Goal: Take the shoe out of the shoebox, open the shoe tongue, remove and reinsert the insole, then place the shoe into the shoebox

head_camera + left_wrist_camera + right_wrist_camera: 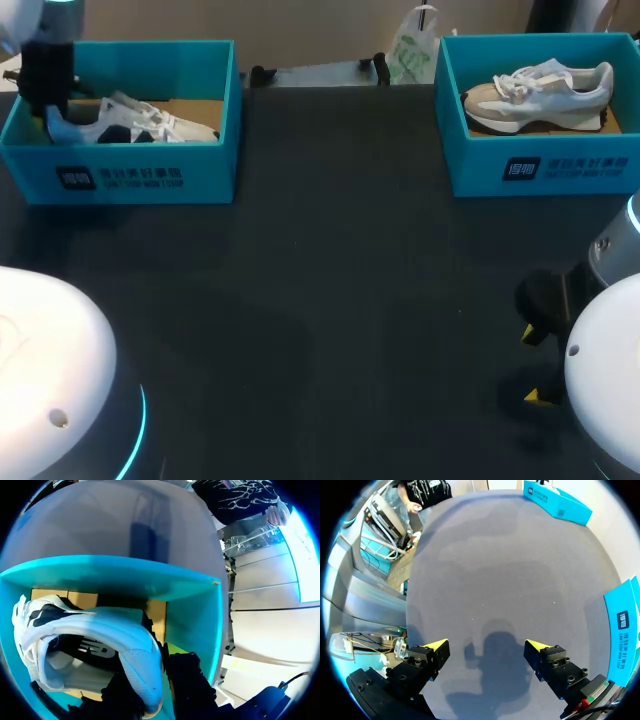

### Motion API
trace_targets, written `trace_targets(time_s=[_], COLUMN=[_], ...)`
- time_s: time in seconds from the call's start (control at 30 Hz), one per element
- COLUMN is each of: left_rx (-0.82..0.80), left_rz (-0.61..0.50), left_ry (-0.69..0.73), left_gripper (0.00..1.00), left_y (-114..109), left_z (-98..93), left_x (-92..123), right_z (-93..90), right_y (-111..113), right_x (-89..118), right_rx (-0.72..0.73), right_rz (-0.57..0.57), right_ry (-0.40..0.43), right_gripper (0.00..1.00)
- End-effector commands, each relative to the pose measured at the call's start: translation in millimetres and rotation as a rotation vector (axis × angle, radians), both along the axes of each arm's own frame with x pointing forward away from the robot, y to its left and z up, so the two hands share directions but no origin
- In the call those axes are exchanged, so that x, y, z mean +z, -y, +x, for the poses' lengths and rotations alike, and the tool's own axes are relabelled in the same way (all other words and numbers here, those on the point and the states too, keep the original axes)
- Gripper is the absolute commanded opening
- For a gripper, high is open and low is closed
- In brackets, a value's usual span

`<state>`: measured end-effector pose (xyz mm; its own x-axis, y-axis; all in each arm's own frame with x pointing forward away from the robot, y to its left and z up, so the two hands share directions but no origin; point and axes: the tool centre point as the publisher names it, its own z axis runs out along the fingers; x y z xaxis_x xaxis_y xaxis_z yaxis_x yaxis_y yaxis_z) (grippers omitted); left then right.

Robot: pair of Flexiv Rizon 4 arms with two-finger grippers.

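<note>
Where its heel curves — left pincer (155, 690) clamps mesh shoe (100, 635).

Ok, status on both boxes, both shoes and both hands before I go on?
left shoebox: open, shoe inside.
left shoe: lying in its box, heel gripped.
left hand: shut on the left shoe's heel.
right shoebox: open, shoe inside.
right shoe: in its box, untouched.
right hand: open, empty, above the table.
</note>
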<state>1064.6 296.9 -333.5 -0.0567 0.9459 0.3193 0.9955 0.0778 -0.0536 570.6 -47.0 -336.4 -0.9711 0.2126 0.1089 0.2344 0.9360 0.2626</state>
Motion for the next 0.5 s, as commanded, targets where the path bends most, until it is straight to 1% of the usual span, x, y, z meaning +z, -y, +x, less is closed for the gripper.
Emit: trace_targets(time_s=[0.03,0.1,0.2,0.5], left_rx=[0.0,0.005,0.006,0.006], left_rz=[-0.016,-0.029,-0.011,-0.066], left_ry=[0.006,0.004,0.009,-0.013], left_gripper=[0.0,0.0,0.0,0.0], left_y=[-0.1,-0.2,0.4,-3.7], left_z=[-1.9,-2.5,-4.1,-4.9], left_x=[-9.1,-13.2,-20.3,-31.5], right_z=[-2.2,-2.2,-2.2,-2.2], right_y=[0.8,0.8,0.8,0.8], right_x=[1.5,1.5,1.5,1.5], right_rx=[0.0,0.0,0.0,0.0], right_rz=[0.001,0.001,0.001,0.001], right_ry=[0.003,0.003,0.003,0.003], right_gripper=[1.0,1.0,1.0,1.0])
